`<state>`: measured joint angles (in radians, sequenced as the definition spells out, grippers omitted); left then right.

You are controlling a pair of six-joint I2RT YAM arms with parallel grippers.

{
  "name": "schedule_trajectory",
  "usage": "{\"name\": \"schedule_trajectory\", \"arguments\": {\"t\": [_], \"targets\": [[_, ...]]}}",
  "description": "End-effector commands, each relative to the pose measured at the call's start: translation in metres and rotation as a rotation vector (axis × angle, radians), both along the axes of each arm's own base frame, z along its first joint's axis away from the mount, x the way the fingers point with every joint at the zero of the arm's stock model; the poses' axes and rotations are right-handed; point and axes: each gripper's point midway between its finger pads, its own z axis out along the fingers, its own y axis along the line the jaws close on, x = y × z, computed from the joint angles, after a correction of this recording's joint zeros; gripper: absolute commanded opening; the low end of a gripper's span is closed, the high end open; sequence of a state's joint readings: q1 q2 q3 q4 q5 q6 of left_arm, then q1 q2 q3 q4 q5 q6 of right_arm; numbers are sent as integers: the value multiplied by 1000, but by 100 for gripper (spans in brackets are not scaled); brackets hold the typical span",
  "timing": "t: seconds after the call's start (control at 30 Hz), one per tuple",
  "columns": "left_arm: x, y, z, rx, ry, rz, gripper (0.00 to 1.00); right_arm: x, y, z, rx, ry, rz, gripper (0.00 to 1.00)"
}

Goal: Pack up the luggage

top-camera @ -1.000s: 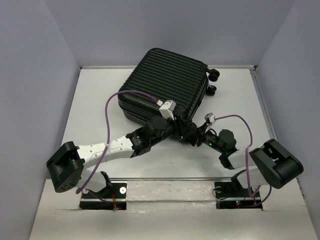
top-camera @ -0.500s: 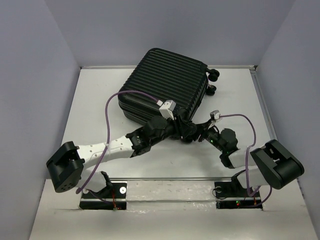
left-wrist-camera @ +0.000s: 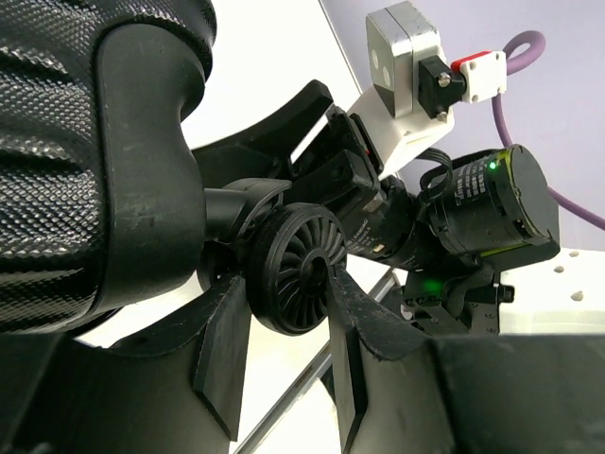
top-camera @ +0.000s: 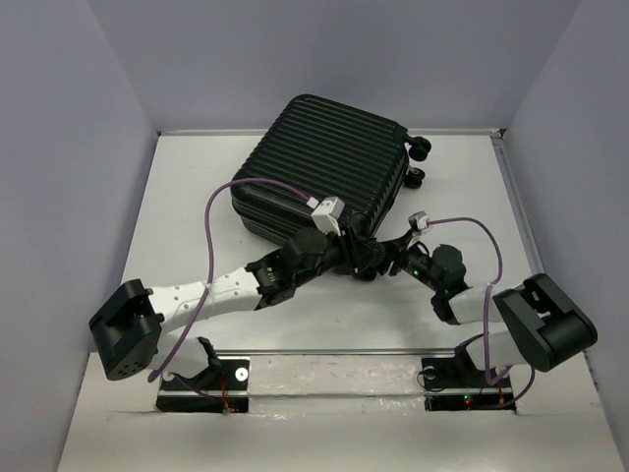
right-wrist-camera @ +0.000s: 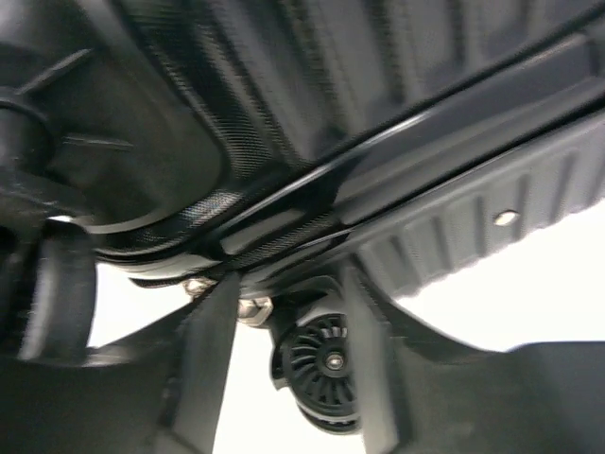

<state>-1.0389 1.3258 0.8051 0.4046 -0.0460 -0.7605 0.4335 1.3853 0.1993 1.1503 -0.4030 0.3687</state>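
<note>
The large black ribbed hard-shell suitcase (top-camera: 324, 167) lies closed at the back of the white surface (top-camera: 187, 246); stiff, bulky and probably slippery, it offers hold at its corner wheels. Left jaws pinch one wheel (left-wrist-camera: 302, 270); right jaws straddle another (right-wrist-camera: 321, 364), spread

The luggage (top-camera: 324, 167) is black throughout, its shell marked by parallel raised ribs, with a fine woven, carbon-like texture seen up close. Its wheels (left-wrist-camera: 301, 270) are black with radial fins. The table (top-camera: 197, 206) is white, and the walls (top-camera: 324, 59) are pale lavender-grey. Both arms are coloured white near the bases and black toward the wrists. The cables (top-camera: 211, 236) are purple. Small green lights are shown on the right arm's wrist (left-wrist-camera: 492, 165).
</note>
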Motion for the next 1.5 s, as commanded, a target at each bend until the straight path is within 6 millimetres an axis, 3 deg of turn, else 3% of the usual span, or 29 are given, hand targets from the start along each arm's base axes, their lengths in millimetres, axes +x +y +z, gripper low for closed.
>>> {"name": "schedule_trajectory", "arguments": {"t": [0.0, 0.17, 0.33, 0.4, 0.7, 1.07, 1.17, 1.47], "targets": [[0, -12, 77, -206, -148, -24, 6, -21, 22, 27, 29, -99, 150, 34], [1, -13, 79, -205, -156, -25, 6, -26, 4, 24, 61, -72, 49, 26], [2, -13, 81, -206, -163, -20, 6, -34, -2, 24, 74, -66, 31, 40], [2, -13, 81, -205, -164, -19, 6, -34, -4, 22, 69, -58, 23, 39], [2, -12, 82, -206, -166, -22, 6, -43, 18, 20, 67, -51, 178, 42], [2, -16, 79, -204, -156, -32, 6, -26, 26, 44, 107, -130, 175, 49], [2, -16, 79, -204, -156, -32, 6, -22, 30, 42, 113, -120, 188, 49], [0, -17, 78, -214, -147, -39, 6, -11, 21, 58, 202, -179, 94, 42]]}}
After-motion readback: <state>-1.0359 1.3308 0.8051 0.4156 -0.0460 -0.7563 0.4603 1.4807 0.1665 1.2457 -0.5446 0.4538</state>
